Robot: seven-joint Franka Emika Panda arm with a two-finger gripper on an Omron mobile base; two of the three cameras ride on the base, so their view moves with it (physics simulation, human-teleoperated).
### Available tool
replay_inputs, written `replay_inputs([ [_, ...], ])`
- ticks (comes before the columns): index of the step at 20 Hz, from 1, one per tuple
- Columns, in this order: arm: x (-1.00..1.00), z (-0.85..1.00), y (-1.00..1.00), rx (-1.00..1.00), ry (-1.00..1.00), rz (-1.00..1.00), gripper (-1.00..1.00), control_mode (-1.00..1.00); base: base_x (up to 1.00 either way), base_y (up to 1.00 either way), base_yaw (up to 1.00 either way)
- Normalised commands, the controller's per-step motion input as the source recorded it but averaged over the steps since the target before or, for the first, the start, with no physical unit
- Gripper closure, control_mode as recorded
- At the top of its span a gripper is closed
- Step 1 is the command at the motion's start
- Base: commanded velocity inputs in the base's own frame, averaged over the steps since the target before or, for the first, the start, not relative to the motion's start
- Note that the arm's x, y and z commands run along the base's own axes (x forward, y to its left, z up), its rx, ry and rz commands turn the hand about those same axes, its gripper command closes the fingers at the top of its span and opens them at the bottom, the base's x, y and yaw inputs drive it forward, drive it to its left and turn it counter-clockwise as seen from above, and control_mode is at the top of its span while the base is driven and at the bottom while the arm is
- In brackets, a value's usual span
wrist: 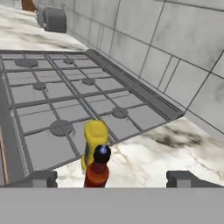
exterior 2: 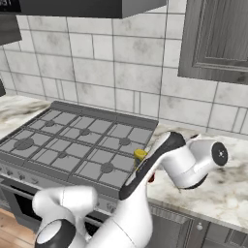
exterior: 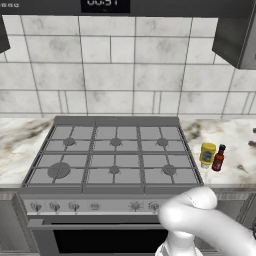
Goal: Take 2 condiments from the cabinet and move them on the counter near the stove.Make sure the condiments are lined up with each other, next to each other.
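Two condiments stand side by side on the marble counter [exterior: 235, 145], just right of the stove [exterior: 112, 155]: a squat yellow bottle [exterior: 207, 154] and a slimmer dark red bottle [exterior: 218, 158] with a black cap. In the hand view the red bottle [wrist: 97, 171] is nearest, and the yellow bottle [wrist: 94, 139] stands right behind it by the stove's edge [wrist: 65, 109]. My gripper [wrist: 113, 178] is open. Its fingertips [wrist: 41, 178] stand wide on either side of the red bottle and touch neither bottle. The grey cabinet [exterior 2: 218, 38] hangs at the upper right, door shut.
A tiled wall [exterior: 130, 65] runs behind the stove and counter. A dark hood with a display [exterior: 105, 5] hangs over the burners. Across the stove, a grey cylindrical object [wrist: 54, 19] sits on the far counter. My white arm [exterior 2: 145, 193] hides part of the counter.
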Motion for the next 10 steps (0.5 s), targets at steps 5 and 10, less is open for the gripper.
replay_inputs([
  [5,-0.29,0.74,0.64,-0.27,0.28,-0.32,-1.0,-1.0,0.0,0.0,0.0],
  [10,-0.19,0.28,1.0,-0.27,0.22,-0.28,-1.0,-1.0,0.0,0.0,0.0],
])
